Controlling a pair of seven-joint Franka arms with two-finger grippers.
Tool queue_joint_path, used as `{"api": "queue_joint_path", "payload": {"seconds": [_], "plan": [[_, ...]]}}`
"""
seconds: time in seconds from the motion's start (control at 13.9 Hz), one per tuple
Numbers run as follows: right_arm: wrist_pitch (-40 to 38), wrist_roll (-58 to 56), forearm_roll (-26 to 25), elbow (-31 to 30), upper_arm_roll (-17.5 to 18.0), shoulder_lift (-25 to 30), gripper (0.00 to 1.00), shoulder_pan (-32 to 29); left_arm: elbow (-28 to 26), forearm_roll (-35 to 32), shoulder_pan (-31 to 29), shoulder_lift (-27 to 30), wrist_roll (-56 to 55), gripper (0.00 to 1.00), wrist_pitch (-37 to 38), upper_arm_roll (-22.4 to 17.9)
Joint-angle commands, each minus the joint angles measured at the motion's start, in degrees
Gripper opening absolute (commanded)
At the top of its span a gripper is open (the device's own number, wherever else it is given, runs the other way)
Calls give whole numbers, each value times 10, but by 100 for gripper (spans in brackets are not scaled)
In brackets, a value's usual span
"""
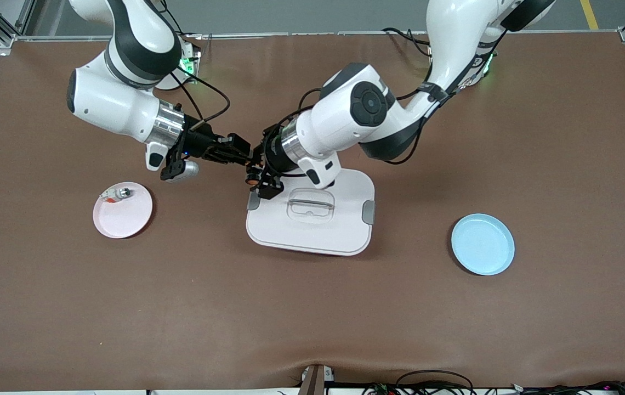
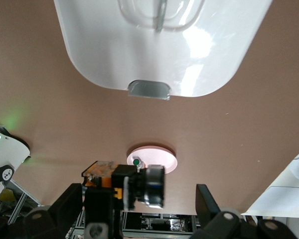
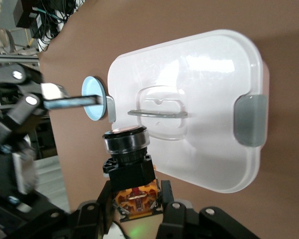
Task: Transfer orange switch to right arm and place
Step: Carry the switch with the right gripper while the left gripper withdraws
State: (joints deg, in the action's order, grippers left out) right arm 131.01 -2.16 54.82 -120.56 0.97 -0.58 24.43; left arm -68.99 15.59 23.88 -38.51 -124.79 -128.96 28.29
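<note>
The orange switch (image 1: 251, 176) has a black body, an orange base and a round button end. My right gripper (image 1: 244, 159) is shut on its orange base (image 3: 135, 199) and holds it in the air, button end (image 3: 125, 138) pointing away. My left gripper (image 1: 259, 174) is open. In the left wrist view its fingers (image 2: 72, 204) stand wide apart on either side of the switch (image 2: 139, 186) without touching it. Both grippers meet over the table beside the white lid's corner toward the right arm's end.
A white lid (image 1: 301, 233) with a clear handle lies at the table's middle. A pink plate (image 1: 126, 219) holding a tiny silvery-white part (image 1: 118, 193) sits toward the right arm's end. A blue plate (image 1: 482, 244) sits toward the left arm's end.
</note>
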Motion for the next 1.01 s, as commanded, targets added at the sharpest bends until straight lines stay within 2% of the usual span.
{"api": "queue_joint_path", "payload": {"seconds": [0.0, 0.22, 0.5, 0.93], "plan": [[-14, -37, -56, 1, 2, 2, 0, -17, -3, 1, -46, 43, 19, 100, 62, -16], [-45, -119, -119, 10, 1, 2, 0, -37, -4, 0, -95, 78, 97, 100, 112, -19], [-106, -291, -146, 10, 0, 3, 0, -102, -4, -93, -138, 99, 231, 100, 189, -15], [-148, -432, -319, 9, 0, 7, 0, -167, -8, -167, -243, 136, 552, 100, 331, -16]]}}
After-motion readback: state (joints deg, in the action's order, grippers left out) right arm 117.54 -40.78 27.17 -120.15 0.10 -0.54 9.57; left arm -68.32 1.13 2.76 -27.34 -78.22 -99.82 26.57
